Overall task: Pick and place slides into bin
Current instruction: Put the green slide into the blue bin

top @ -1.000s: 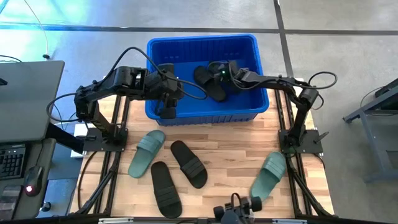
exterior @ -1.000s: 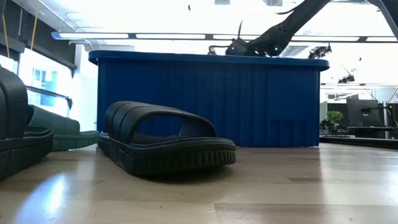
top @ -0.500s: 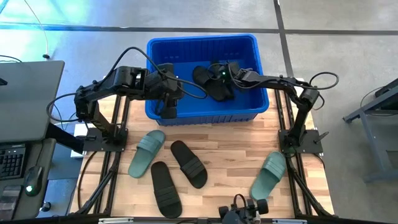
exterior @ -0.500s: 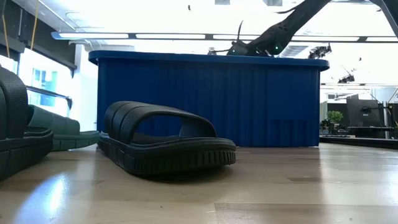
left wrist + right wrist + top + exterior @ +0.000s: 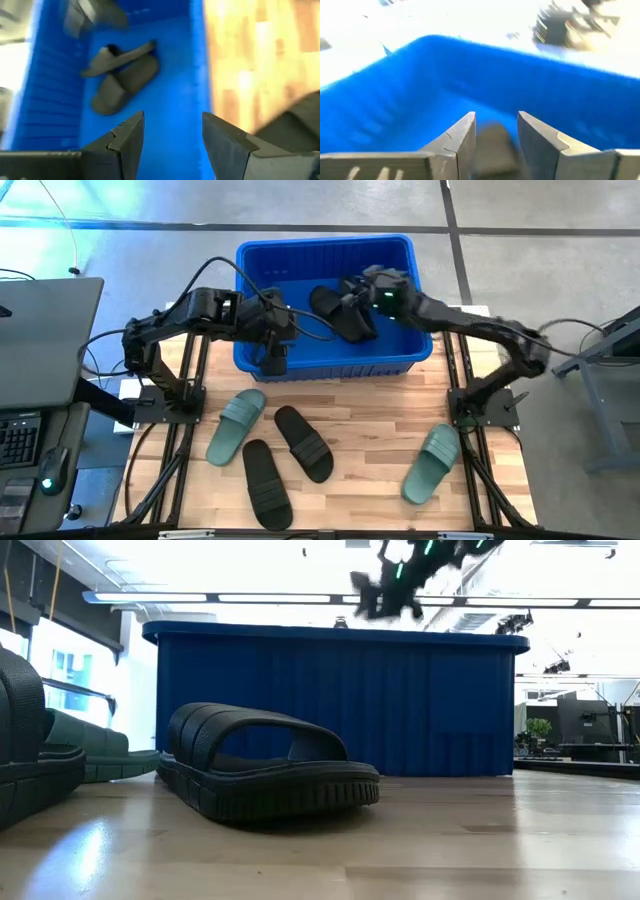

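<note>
Wooden slats of the table [image 5: 370,420] carry four slides: two black [image 5: 303,442], two sage green [image 5: 236,425]. Two black ones [image 5: 338,313] already lie in the blue bin [image 5: 325,368]. My right gripper [image 5: 368,280] hangs over the bin, fingers apart and empty; my left gripper [image 5: 272,360] hovers open at its front wall. Rubber looks light, flexible, grippy; I'd pinch the wide strap.

Low view: bin [image 5: 340,705] wall hides its contents; right gripper [image 5: 385,585] above the rim is motion-blurred. A black slide [image 5: 20,740] is cut off by the left edge. Right wrist view is smeared; dark shape between the fingers [image 5: 462,137] is possibly a slide, can't confirm. High view: left gripper [image 5: 272,360] fingertips too small to resolve.
</note>
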